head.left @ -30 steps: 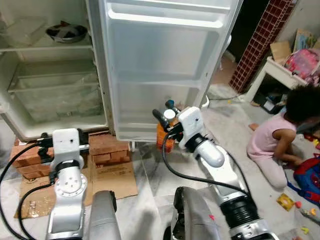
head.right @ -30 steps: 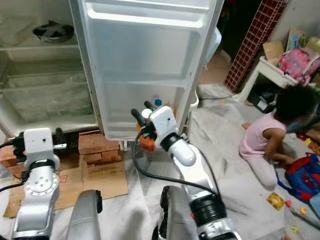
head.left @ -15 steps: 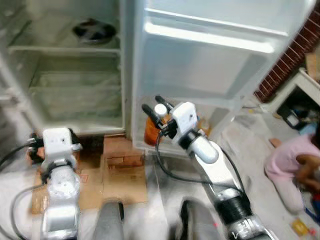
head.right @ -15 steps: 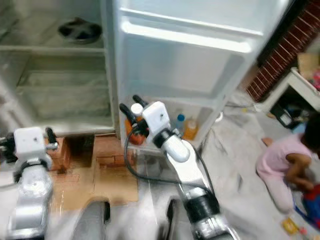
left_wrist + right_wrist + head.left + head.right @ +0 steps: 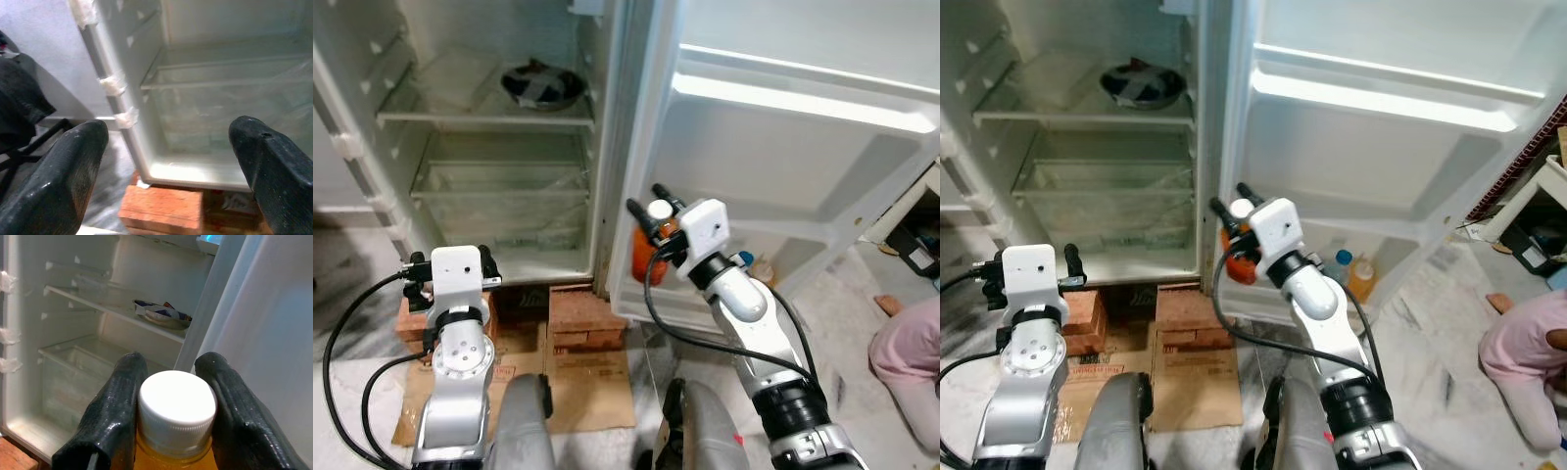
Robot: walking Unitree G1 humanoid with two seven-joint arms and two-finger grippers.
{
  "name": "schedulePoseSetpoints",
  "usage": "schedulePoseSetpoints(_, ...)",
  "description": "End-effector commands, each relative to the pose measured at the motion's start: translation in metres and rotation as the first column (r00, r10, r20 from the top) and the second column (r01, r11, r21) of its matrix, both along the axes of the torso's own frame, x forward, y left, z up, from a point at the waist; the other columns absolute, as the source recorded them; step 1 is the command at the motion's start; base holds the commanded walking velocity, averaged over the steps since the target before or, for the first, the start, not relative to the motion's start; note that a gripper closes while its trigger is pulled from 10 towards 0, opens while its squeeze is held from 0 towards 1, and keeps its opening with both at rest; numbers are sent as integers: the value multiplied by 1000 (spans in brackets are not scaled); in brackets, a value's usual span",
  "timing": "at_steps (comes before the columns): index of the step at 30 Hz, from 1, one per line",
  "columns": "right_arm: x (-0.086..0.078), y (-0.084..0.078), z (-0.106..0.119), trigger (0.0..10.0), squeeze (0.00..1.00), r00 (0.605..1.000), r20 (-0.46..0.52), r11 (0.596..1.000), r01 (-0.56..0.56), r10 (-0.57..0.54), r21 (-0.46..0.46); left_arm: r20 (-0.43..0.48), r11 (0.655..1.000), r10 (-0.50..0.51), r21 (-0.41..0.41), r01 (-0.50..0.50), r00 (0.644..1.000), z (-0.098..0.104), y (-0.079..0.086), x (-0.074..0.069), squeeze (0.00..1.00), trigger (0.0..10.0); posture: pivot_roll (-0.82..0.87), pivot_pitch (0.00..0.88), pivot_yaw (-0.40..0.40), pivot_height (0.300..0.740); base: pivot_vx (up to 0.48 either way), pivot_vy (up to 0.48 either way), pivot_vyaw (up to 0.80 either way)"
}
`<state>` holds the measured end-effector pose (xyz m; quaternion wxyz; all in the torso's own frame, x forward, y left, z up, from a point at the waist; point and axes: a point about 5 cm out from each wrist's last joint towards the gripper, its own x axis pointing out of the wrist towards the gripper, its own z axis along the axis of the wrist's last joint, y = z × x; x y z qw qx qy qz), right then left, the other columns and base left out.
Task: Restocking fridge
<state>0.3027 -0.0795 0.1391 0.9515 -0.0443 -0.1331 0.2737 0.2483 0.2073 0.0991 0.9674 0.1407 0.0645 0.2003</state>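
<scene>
Two silver, jointed arms are rising from the robot's body, each ending in a white boxy wrist housing. Black cables are looping beside the left arm (image 5: 450,392) and right arm (image 5: 759,343), and long black fingers (image 5: 115,406) are showing a matte, rubbery finish.

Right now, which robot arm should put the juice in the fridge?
Probably the right. Its gripper is shut on the juice bottle, raised beside the open fridge. The left gripper is open, holding nothing, low by the bricks.
</scene>
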Motion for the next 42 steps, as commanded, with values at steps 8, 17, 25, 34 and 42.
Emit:
schedulePoseSetpoints(8,8,-12,9,10000,0,997,44,998,62,-62,-9,3,996,-69,-55,69,998,1,-16,5,0,10000,118,0,-109,570,354,-256,0)
schedulePoseSetpoints(17,8,-12,6,10000,0,997,38,998,66,-66,-13,7,995,-72,-75,72,997,0,-16,4,0,10000,121,0,-113,570,86,-134,0)
schedulePoseSetpoints(25,-2,-11,3,10000,0,998,54,999,35,-34,-24,7,992,-101,-72,101,995,3,-20,-6,0,10000,118,31,-102,570,0,0,0)
schedulePoseSetpoints(34,-15,6,-2,10000,0,983,99,985,-148,156,-86,18,981,-191,-38,191,982,14,-24,-18,0,10000,161,118,-91,570,0,0,0)
schedulePoseSetpoints(42,-39,47,-5,10000,0,840,297,874,-355,454,-331,14,971,-239,13,239,971,23,-20,-38,0,10000,209,181,-81,570,0,0,0)
